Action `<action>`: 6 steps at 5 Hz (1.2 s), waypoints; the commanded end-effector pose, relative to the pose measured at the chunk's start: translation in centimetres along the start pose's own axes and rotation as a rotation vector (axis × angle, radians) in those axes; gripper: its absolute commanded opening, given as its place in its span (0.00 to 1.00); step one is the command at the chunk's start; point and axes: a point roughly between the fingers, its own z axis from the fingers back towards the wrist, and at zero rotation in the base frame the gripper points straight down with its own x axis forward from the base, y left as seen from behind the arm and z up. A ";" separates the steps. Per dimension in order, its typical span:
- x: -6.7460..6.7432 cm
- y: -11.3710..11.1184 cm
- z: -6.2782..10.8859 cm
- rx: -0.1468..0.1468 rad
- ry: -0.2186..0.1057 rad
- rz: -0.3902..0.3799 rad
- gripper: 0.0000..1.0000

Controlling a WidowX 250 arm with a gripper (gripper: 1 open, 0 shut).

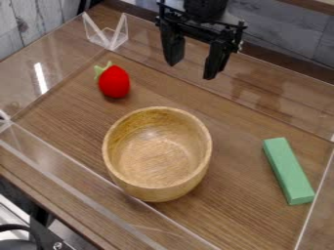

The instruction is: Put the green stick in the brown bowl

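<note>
The green stick is a flat mint-green block lying on the wooden table at the right, angled slightly toward the near right corner. The brown bowl stands upright in the middle foreground, empty, to the left of the stick with a gap between them. My gripper hangs above the far middle of the table, open, its two dark fingers spread apart with nothing between them. It is well behind the bowl and up and left of the stick.
A red strawberry-shaped toy sits at the left, behind the bowl. Clear plastic walls ring the table, with a low edge along the front and right side.
</note>
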 end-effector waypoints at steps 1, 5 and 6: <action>0.0 -1.3 -1.3 -0.007 0.036 -0.030 1.00; 1.3 -12.3 -4.3 -0.125 0.032 0.214 1.00; 2.0 -11.5 -5.0 -0.131 0.030 0.276 1.00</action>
